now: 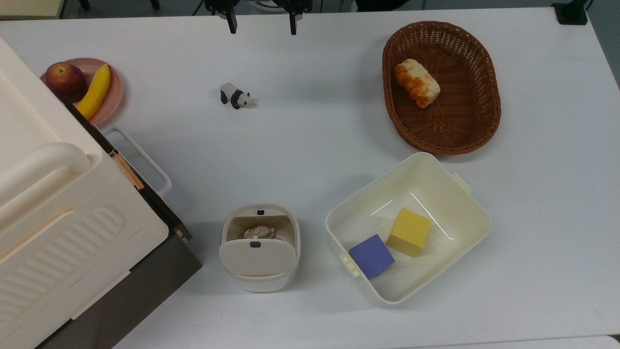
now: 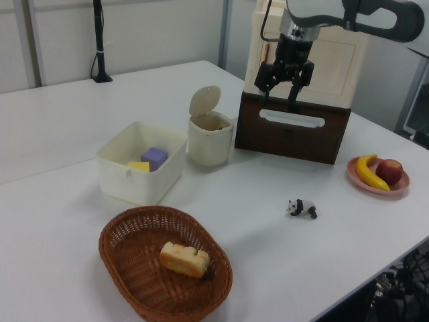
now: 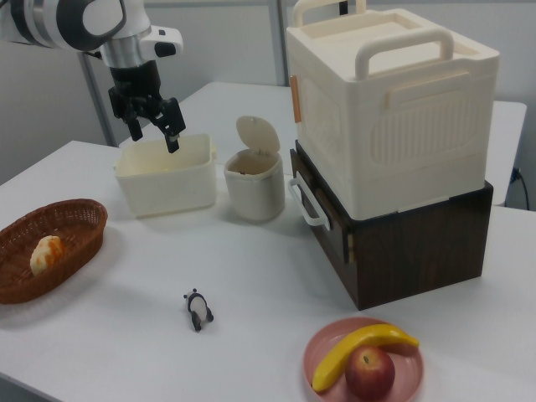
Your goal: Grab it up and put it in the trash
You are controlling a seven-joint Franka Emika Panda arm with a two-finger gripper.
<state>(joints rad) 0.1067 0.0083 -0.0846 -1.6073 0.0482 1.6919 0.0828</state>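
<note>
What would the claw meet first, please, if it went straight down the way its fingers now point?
Probably bare white table. The open claw points downward near the far edge, and nothing seems to lie beneath it. The panda figurine stands nearer the camera, though depth is uncertain.

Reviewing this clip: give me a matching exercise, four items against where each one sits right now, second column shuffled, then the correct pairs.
Items:
1. paper ball
2. bread
3. banana
4. purple cube

Places:
A. cream tub
B. pink plate
C. open-lidded bin
D. wicker basket

Pairs: 1-C, 2-D, 3-B, 4-A
</note>
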